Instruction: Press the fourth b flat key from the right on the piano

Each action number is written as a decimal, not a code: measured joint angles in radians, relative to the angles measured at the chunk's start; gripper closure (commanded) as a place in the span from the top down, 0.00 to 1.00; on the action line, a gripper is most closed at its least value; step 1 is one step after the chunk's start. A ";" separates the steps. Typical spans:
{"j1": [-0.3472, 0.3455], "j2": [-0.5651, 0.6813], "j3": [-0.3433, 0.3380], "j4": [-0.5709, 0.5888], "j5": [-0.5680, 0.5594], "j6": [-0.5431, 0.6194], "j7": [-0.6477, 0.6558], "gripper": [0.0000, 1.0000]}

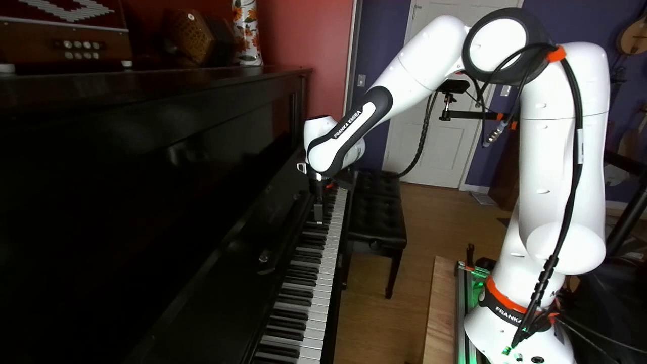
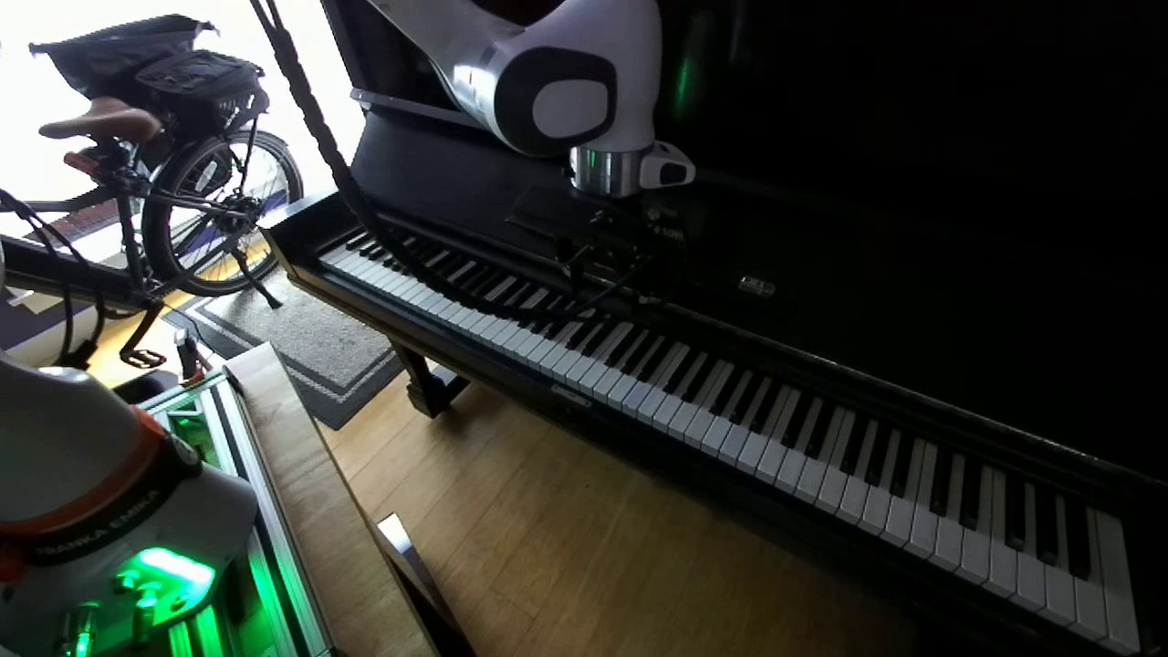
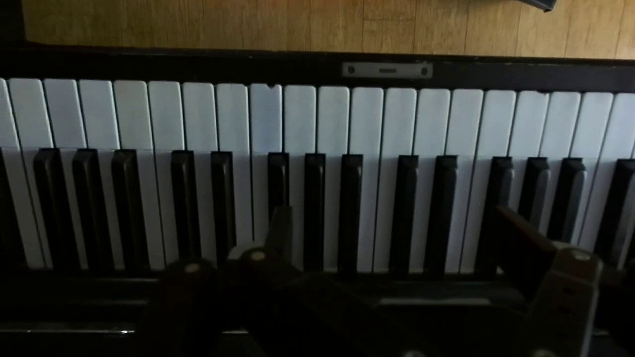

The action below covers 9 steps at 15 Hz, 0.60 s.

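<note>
Piano (image 3: 332, 119) beneath 2 fingers (image 3: 527, 243) spread wide apart, black keys (image 3: 404, 208) visible between them, contact unclear

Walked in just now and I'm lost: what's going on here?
A white jointed robot arm reaches to a glossy black upright piano, its dark two-fingered tool over the long row of white and black keys, apparently to press one. The tool stands wide open and grips nothing. I can't tell whether it touches a key.
</note>
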 measured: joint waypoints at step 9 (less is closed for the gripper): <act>-0.024 0.047 0.009 0.003 -0.004 0.081 -0.045 1.00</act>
